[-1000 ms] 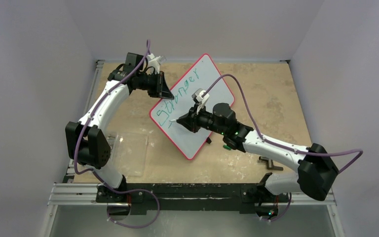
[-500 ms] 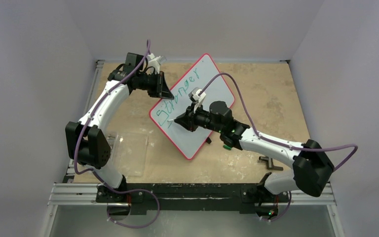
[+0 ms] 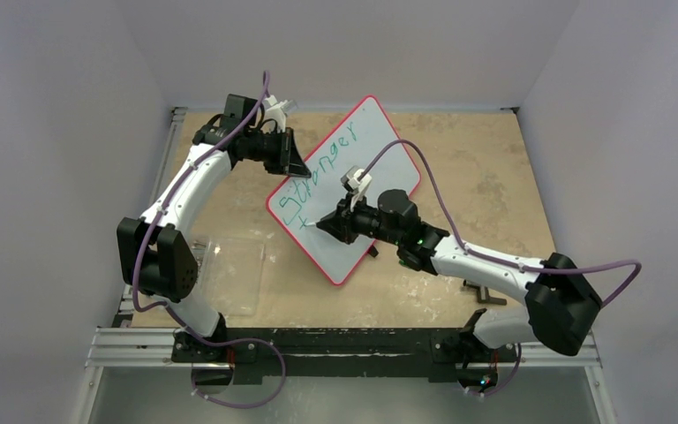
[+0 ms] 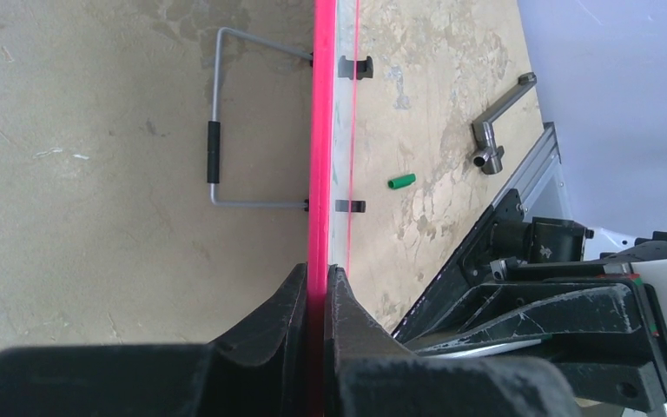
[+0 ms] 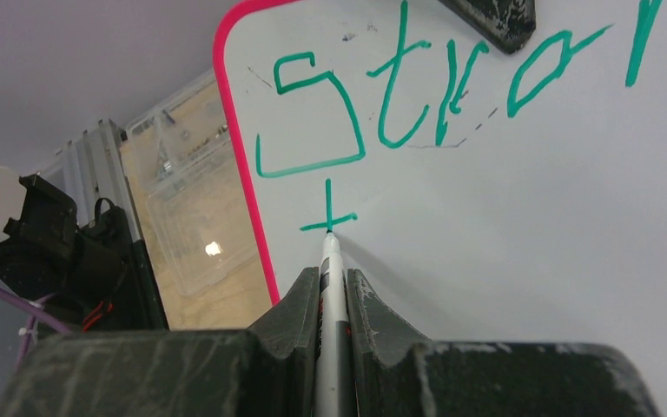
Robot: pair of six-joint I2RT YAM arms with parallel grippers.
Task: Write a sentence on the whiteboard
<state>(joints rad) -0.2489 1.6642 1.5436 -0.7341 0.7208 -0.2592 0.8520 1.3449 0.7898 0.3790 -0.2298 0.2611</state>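
The whiteboard (image 3: 366,146) stands tilted on the table, white with a red rim (image 4: 321,130). The sentence (image 3: 325,164) is green marker writing: its first line reads "Stronger", and in the right wrist view I see the letters "Stro" (image 5: 382,95). Below them is a small green cross stroke like a "t" (image 5: 328,217). My left gripper (image 3: 297,164) (image 4: 317,276) is shut on the board's upper-left rim. My right gripper (image 3: 323,222) (image 5: 332,276) is shut on a white marker (image 5: 331,259), whose tip touches the board at the foot of the cross.
A clear plastic sheet (image 3: 229,269) (image 5: 182,200) lies on the table left of the board. A green marker cap (image 4: 402,182) (image 3: 403,262) and a metal crank handle (image 4: 495,130) (image 3: 481,291) lie on the right. The board's wire stand (image 4: 215,148) rests behind it.
The right gripper has moved the marker a little down and right on the board. A green cross stroke now shows under "Stronger". The left arm has not moved.
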